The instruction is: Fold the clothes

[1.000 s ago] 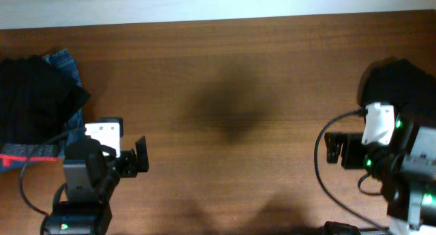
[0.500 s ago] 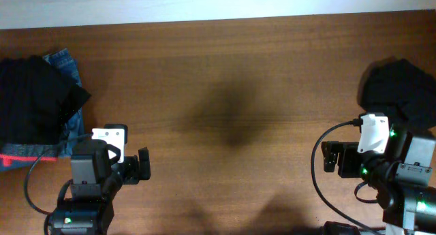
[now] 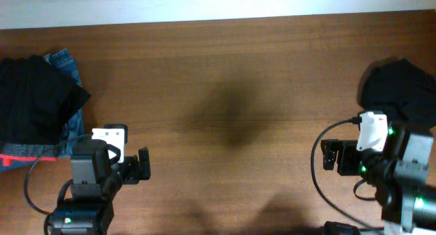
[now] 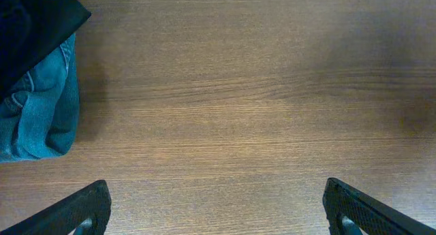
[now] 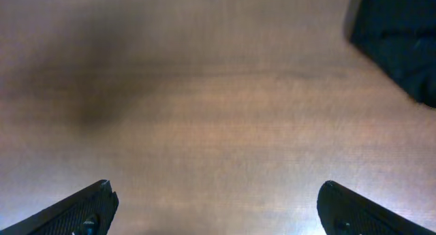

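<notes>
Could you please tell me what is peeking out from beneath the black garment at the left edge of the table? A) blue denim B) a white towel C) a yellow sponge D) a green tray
A: in the overhead view, blue denim jeans show past the right edge of the black trousers lying over them, and the left wrist view shows the same overlap.

The flat wooden table (image 3: 225,65) is warm brown with fine, darker grain lines. The soft black trousers (image 3: 30,105) show a red-orange strip along a grey band. The crumpled denim jeans (image 4: 41,105) are faded blue. A rumpled cloth heap (image 3: 402,92) is plain black.
</notes>
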